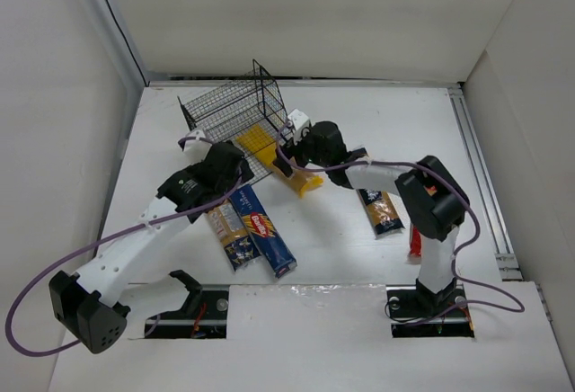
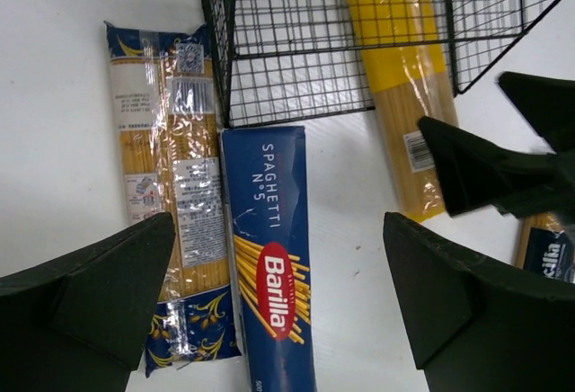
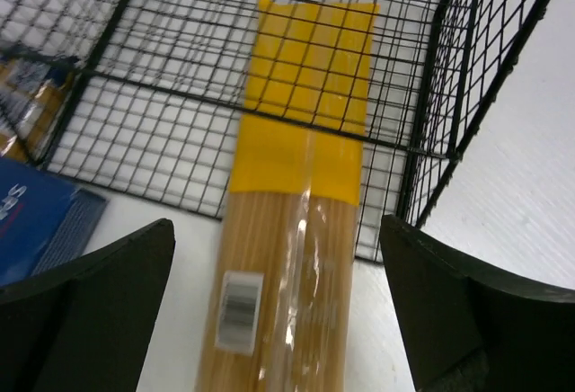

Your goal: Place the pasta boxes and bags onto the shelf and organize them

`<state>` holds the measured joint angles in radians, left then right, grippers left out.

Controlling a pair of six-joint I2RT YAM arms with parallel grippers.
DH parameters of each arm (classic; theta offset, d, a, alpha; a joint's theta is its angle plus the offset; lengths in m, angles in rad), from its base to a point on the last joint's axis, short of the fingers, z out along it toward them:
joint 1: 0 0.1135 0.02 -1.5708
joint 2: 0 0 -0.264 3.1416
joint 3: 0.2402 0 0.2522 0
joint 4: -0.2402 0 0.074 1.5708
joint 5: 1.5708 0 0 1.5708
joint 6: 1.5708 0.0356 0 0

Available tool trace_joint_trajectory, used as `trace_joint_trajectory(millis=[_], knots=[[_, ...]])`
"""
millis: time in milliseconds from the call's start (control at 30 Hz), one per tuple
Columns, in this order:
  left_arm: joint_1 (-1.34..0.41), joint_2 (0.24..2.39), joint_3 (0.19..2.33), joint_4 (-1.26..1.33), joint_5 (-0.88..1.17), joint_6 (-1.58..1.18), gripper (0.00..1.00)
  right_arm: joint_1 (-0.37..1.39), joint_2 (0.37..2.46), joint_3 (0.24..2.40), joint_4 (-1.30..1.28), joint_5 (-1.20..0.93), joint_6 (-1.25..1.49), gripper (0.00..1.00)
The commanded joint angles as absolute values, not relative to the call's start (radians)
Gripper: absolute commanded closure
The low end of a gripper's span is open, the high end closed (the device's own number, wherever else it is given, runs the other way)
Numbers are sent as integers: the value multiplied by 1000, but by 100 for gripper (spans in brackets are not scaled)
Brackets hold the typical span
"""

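The black wire shelf (image 1: pixel 232 109) stands at the back centre. A yellow pasta bag (image 1: pixel 269 151) lies with its far end in the shelf, seen through the mesh (image 3: pixel 296 68). My right gripper (image 1: pixel 289 160) is open and straddles the bag's near part (image 3: pixel 287 257), fingers on either side and apart from it. My left gripper (image 1: pixel 241 173) is open and hovers over a dark-blue Barilla spaghetti box (image 2: pixel 269 257). A clear bag with blue ends (image 2: pixel 169 185) lies beside the box. Both packs lie just in front of the shelf (image 2: pixel 296 50).
An orange-brown pack with a dark label (image 1: pixel 381 209) and a red bag (image 1: pixel 415 245) lie on the table by the right arm. The right gripper's fingers (image 2: pixel 476 172) show in the left wrist view, over the yellow bag (image 2: pixel 402 95). White walls enclose the table.
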<state>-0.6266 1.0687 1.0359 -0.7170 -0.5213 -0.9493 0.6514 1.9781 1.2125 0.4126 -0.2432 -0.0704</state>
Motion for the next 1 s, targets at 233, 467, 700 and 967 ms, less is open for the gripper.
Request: trace_joint_trajectory(millis=[233,467,700,967], knots=[[-623,966,977,-848,-528,-1073,0,917,1537,1039,11,56,-262,0],[-623,977,1068,-1003,-607,-1144,0,1181,1471,951,-101,202,-20,0],[-614,977,1077,-1045,-629,-1134,0,1330,1601,976,-160,253,58,0],[-614,945,1025,-1014,-601,-1114,0,1341,1758,1055,-144,270,95,0]])
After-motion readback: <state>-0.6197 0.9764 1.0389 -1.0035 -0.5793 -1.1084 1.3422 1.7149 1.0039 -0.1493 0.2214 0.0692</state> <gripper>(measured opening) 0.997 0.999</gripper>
